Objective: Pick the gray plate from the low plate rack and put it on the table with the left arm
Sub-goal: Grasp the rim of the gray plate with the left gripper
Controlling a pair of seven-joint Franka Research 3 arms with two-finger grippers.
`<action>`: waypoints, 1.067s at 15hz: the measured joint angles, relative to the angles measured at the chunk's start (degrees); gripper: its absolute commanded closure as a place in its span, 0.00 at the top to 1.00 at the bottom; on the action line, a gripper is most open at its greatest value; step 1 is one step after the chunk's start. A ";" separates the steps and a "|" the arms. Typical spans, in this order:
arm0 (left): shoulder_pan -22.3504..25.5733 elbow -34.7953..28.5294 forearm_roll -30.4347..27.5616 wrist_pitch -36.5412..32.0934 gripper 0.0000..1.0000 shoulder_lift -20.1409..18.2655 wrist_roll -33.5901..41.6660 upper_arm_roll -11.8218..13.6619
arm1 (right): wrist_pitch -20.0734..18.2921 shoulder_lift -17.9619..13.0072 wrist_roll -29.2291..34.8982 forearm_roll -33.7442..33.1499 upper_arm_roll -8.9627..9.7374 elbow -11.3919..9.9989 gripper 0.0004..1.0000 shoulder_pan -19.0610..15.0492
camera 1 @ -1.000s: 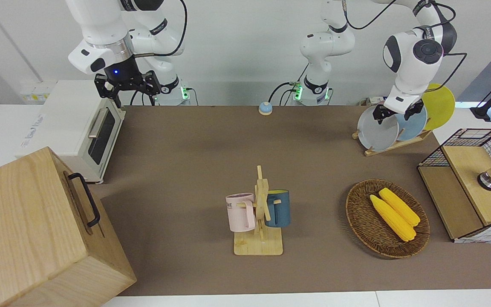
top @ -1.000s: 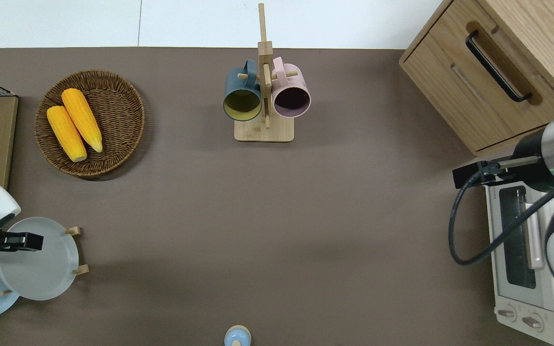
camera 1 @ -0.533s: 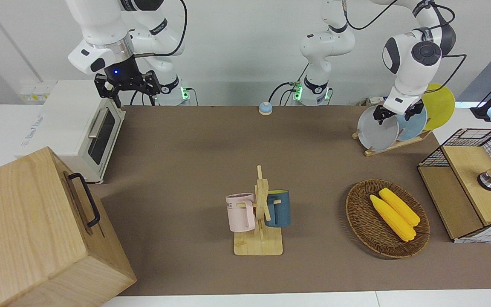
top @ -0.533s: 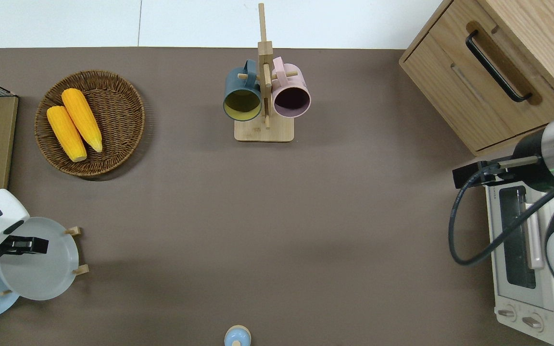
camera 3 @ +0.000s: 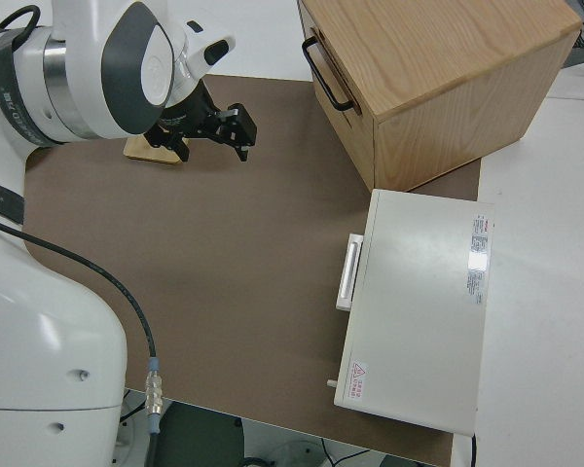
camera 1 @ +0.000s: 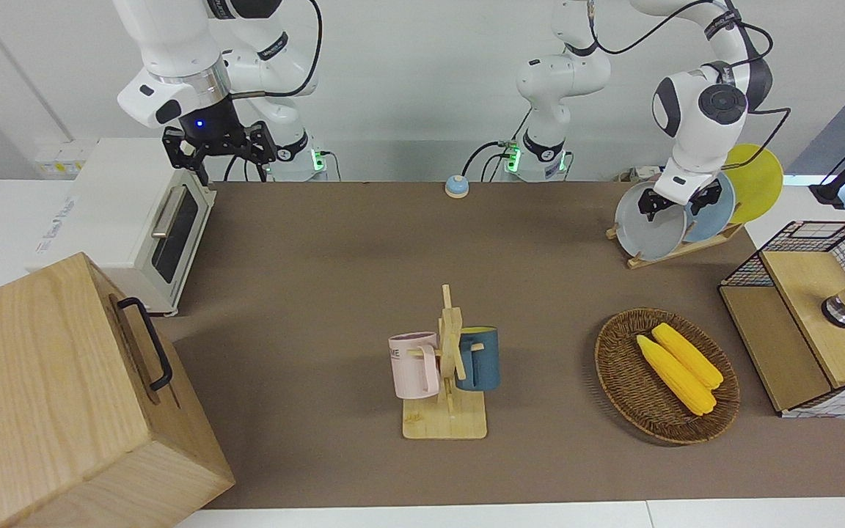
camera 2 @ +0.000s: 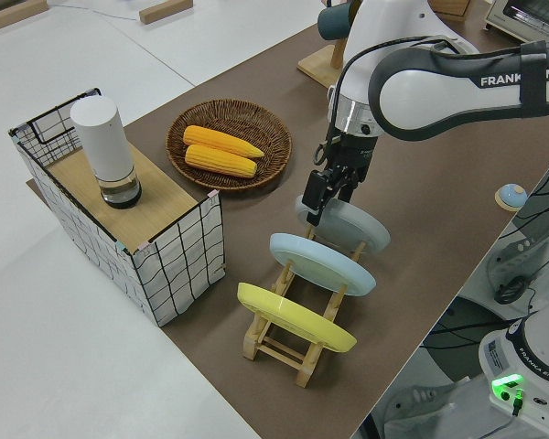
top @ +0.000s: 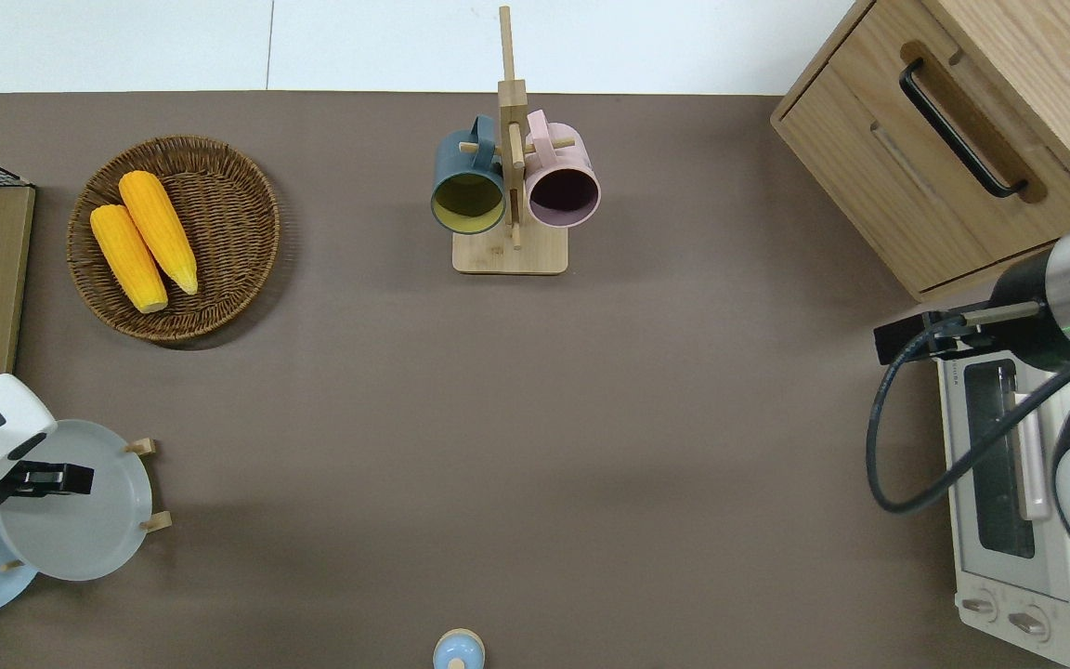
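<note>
Left end effector (camera 1: 670, 204) partly hides gray plate (camera 1: 646, 229)

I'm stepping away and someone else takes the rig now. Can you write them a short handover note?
Left end effector: at the top rim of the gray plate; a closed grip cannot be confirmed.
Right arm: parked, end effector open.
Gray plate: in the rack, in the slot nearest the middle of the table, with the blue plate and yellow plate in the slots next to it.
Done: the approach to the plate.
Left: secure the grip, lift the plate out, set it on the table.
</note>
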 measured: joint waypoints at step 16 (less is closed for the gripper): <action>-0.35 0.21 -0.59 -0.75 0.00 -1.09 -0.20 -0.81 | 0.00 0.00 0.00 0.00 0.00 0.00 0.98 0.00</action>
